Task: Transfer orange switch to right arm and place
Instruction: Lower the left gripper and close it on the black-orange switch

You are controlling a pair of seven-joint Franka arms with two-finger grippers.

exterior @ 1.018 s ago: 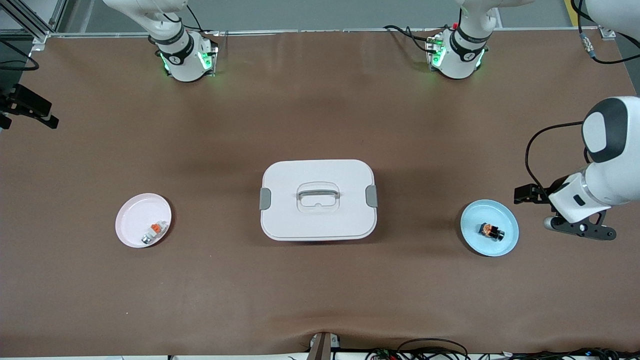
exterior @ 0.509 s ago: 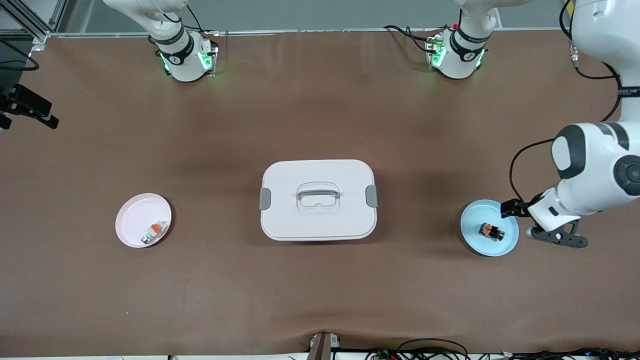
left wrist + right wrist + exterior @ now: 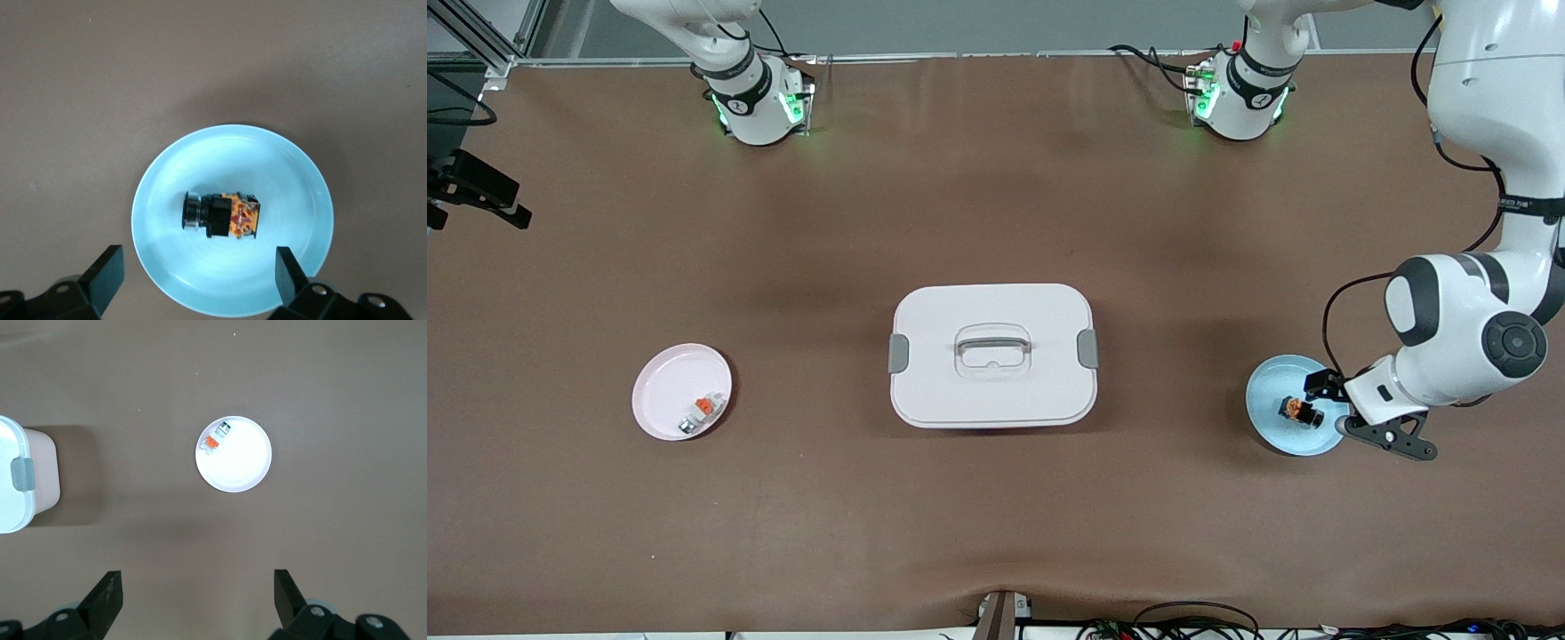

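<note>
The orange switch (image 3: 1300,411), a tiny black body with an orange-copper end, lies on its side in the blue plate (image 3: 1267,391) toward the left arm's end of the table. In the left wrist view the orange switch (image 3: 223,215) sits mid-plate (image 3: 293,173). My left gripper (image 3: 1387,437) hovers over the plate's edge, open (image 3: 198,270), its fingertips (image 3: 107,273) wide apart and holding nothing. My right gripper (image 3: 198,593) is at the left edge of the front view; its wrist view shows it open and high over bare table.
A white lidded box (image 3: 992,356) with a handle stands mid-table. Toward the right arm's end a pink plate (image 3: 667,382) holds a pale piece with an orange top (image 3: 701,411). The right wrist view shows that plate (image 3: 243,463) and the box (image 3: 17,473).
The left arm has swung in from the table's end, bringing its open gripper from beside the blue plate to over it. The switch has not moved.
</note>
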